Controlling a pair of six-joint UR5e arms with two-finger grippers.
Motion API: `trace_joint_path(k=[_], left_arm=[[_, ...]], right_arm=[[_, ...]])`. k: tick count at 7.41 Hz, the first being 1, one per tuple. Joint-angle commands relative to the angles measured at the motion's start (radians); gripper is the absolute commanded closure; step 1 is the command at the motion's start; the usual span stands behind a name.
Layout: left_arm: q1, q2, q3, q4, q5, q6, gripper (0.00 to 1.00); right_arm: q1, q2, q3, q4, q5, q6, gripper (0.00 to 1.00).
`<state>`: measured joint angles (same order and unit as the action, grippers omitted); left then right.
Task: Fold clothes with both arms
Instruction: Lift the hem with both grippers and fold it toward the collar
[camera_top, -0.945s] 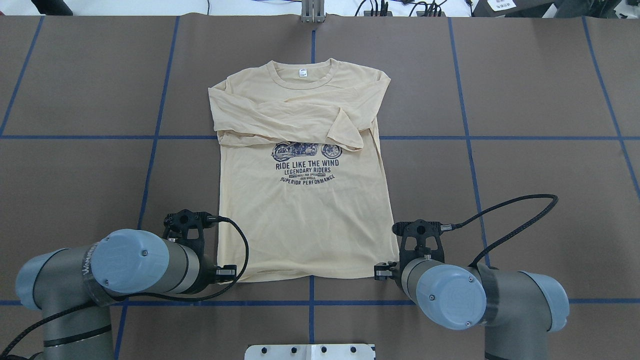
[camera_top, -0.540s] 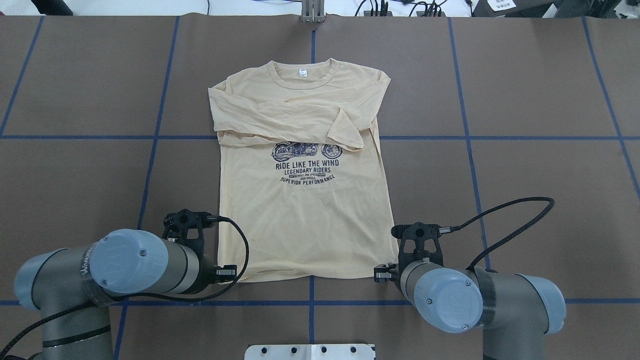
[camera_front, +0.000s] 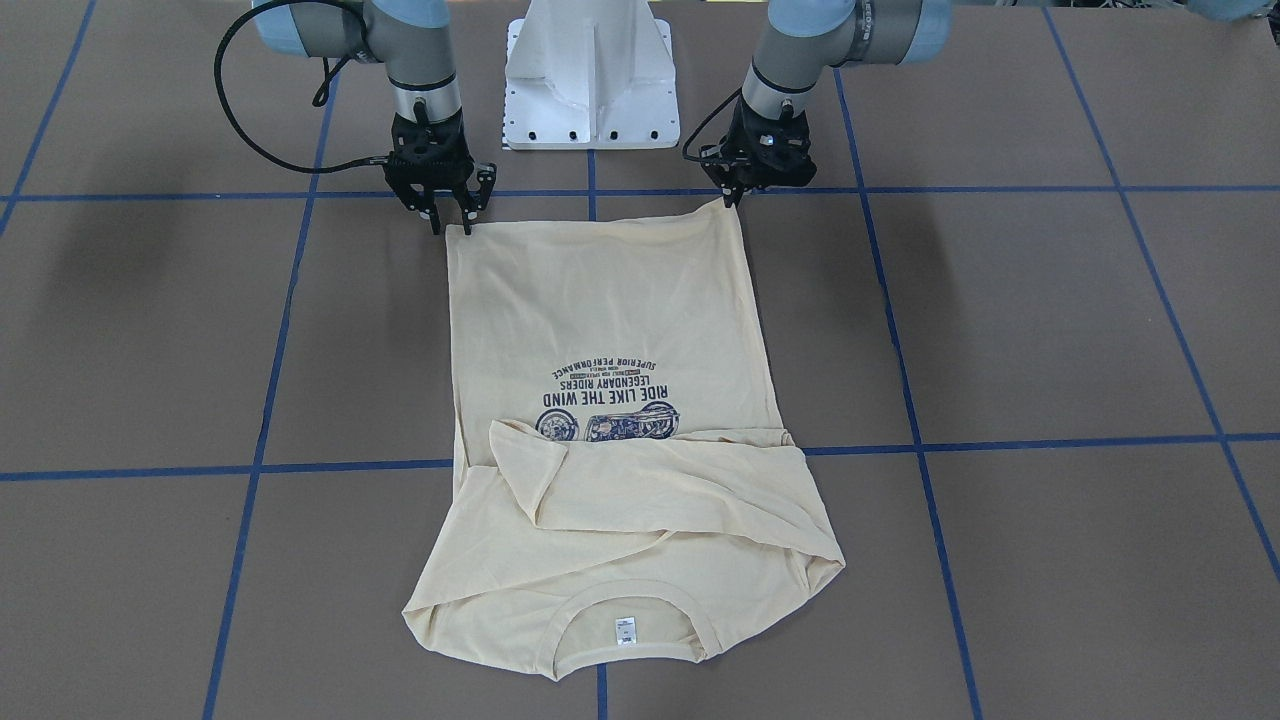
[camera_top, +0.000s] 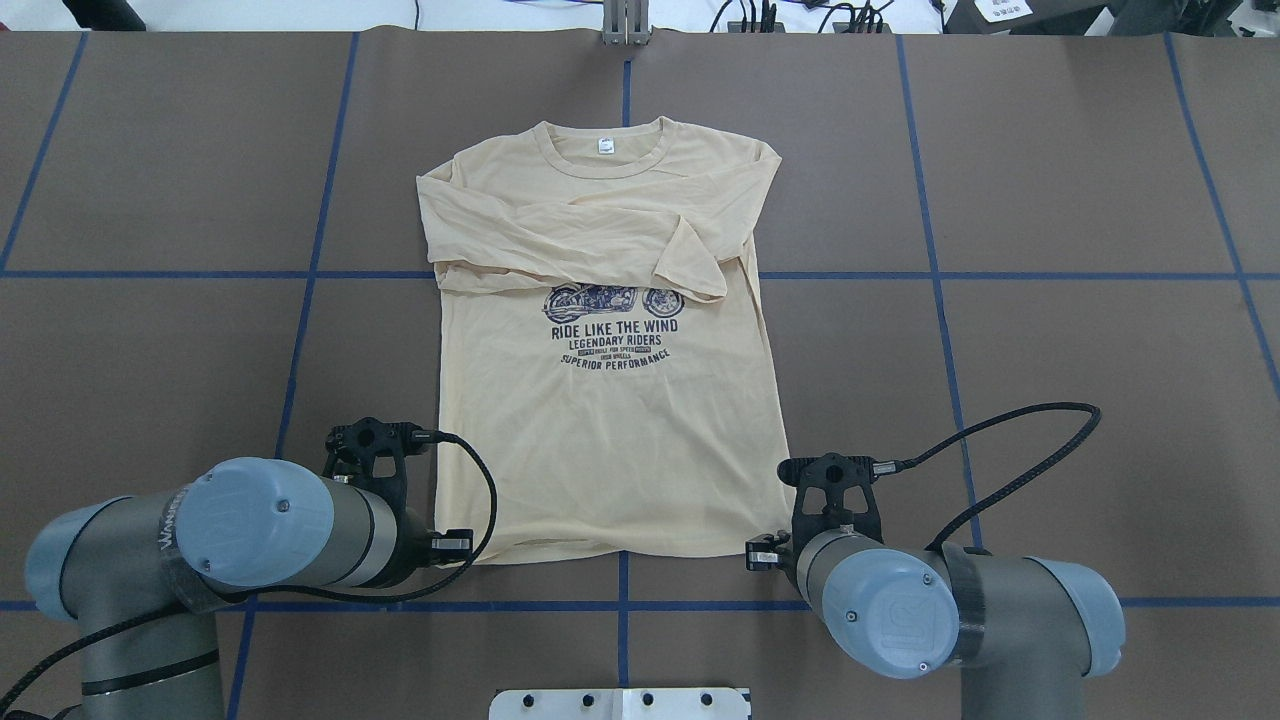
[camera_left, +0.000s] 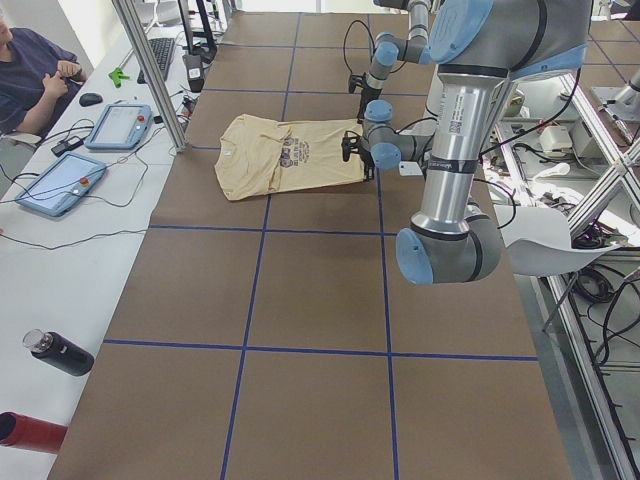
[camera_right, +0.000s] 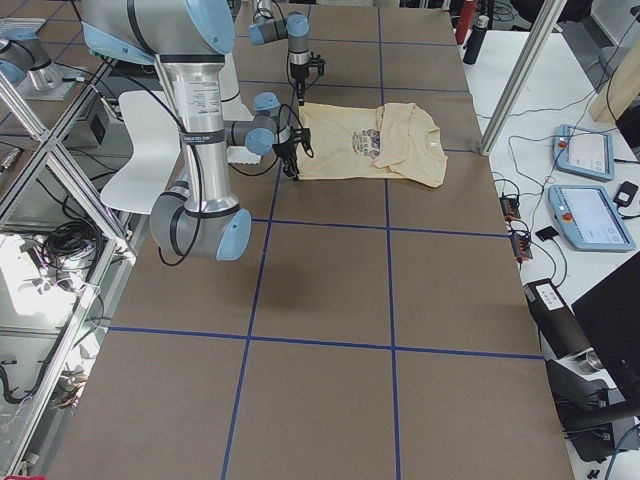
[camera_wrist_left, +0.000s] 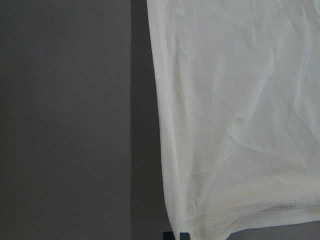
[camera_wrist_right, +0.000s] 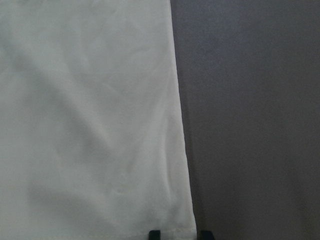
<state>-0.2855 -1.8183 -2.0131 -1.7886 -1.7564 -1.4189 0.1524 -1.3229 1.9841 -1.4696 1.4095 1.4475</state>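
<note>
The cream-yellow shirt lies flat on the brown table, collar far from me, both sleeves folded across the chest above the navy print. My left gripper stands at the hem's left corner and is shut on it; the corner peaks up slightly. In the left wrist view the fingertips sit close together on the hem's edge. My right gripper is open at the hem's right corner, one finger to each side of it. The right wrist view shows its fingertips apart over that corner.
The white pedestal base stands between the arms, just behind the hem. Blue tape lines grid the table. Black cables loop beside each wrist. A side table with tablets and a seated person lies beyond the collar end.
The right arm has shifted a little left and toward the robot, nearer the hem's right corner. The left arm and the shirt look unmoved.
</note>
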Motion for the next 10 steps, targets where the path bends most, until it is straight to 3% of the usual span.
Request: trace_joint_path(k=[1, 3, 5, 8, 9, 10], left_arm=[[-0.001, 0.001, -0.004, 0.002, 0.000, 0.000, 1.00], [0.000, -0.001, -0.004, 0.002, 0.000, 0.000, 1.00], [-0.003, 0.007, -0.044, 0.003, -0.001, 0.003, 1.00], [0.023, 0.048, -0.291, 0.107, -0.125, 0.003, 1.00], [0.076, 0.047, -0.409, 0.214, -0.164, 0.000, 1.00], [0.094, 0.039, -0.473, 0.295, -0.175, -0.006, 1.00]], right_arm=[[-0.002, 0.005, 0.002, 0.000, -0.011, 0.001, 1.00], [0.002, 0.008, 0.022, 0.000, -0.004, 0.001, 1.00], [0.012, -0.005, 0.135, -0.043, 0.035, -0.001, 1.00], [-0.011, -0.006, 0.513, -0.369, 0.269, 0.001, 1.00], [-0.061, -0.003, 0.607, -0.449, 0.273, 0.002, 1.00], [-0.071, 0.002, 0.611, -0.466, 0.269, 0.002, 1.00]])
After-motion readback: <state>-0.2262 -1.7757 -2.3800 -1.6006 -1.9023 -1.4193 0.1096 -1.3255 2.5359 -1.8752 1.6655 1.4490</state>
